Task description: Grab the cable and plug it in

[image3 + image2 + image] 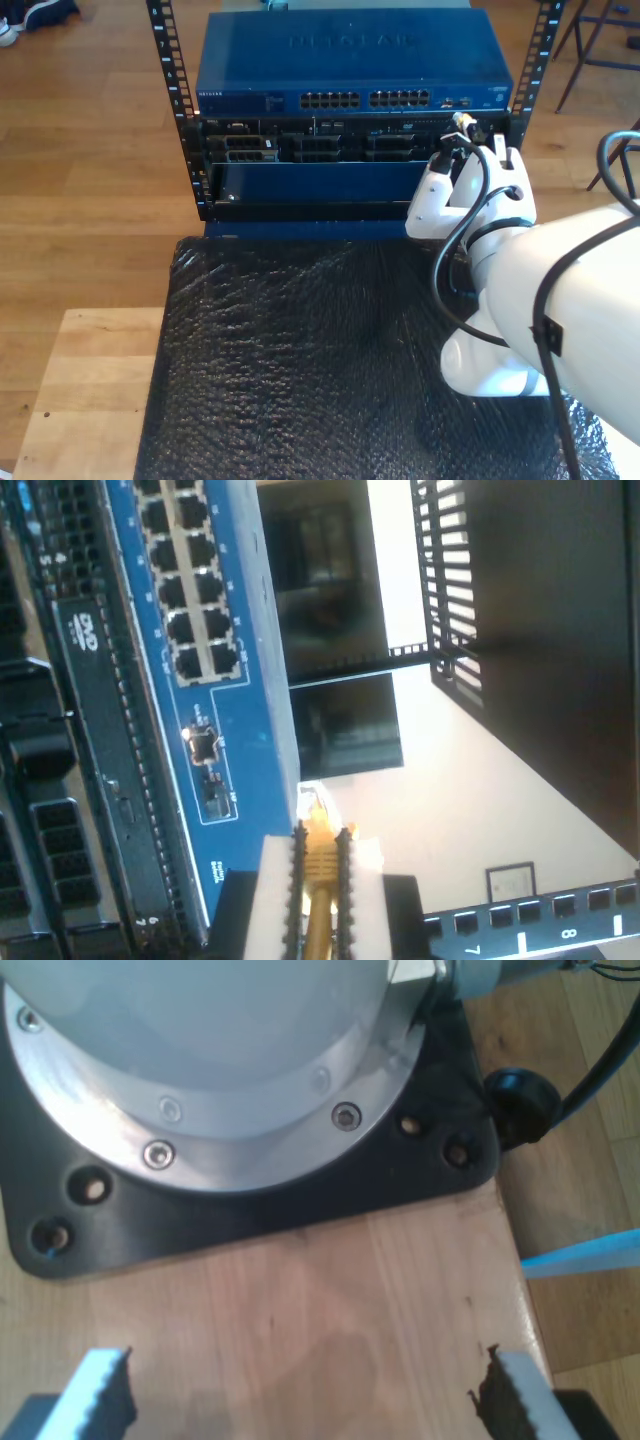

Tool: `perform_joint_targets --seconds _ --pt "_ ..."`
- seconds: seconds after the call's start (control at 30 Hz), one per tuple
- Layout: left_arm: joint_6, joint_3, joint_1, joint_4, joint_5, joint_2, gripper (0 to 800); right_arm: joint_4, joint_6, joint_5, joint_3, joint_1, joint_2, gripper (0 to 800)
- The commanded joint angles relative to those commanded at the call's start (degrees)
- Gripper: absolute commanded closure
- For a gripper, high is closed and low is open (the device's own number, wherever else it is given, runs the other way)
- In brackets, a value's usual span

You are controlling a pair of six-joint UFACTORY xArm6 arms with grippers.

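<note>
Tool two, my second gripper [318, 865], is clenched on the cable [320, 900] just behind its plug [316, 815], so the clear tip sticks out past the pads. In the second wrist view the cable's long axis runs straight out along the tool and points toward the blue switch [205, 680], with the plug near the switch face but apart from it. The nearest openings in that view are two small ports [203, 742] set beside the main block of ports [185, 590]; we cannot tell which is meant. We judge the coming move to be a short push along the cable's own axis, after a sideways correction to line the tip up with a port.

In the exterior view the same tool [470, 135] stands at the exterior view's right end of the rack [170, 100], level with the gear just under the switch [350, 60]. The second arm is plainly the nearer one.

My first gripper [310, 1390] is released, jaws wide and holding nothing, over a wooden bench [330, 1290] beside a black arm base plate [260, 1210].

Count: one yellow cable, one plug, one blue switch, two tools.
</note>
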Motion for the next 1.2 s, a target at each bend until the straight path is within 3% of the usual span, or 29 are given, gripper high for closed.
perform_joint_targets --seconds 0.47,1.2 --pt "0.0 0.0 0.0 0.0 0.0 0.0 0 0.9 -2.5 -2.7 -4.2 0.4 5.4 800" --pt "0.0 0.0 0.0 0.0 0.0 0.0 0 7.8 -6.8 -2.5 -15.7 4.0 12.2 800"
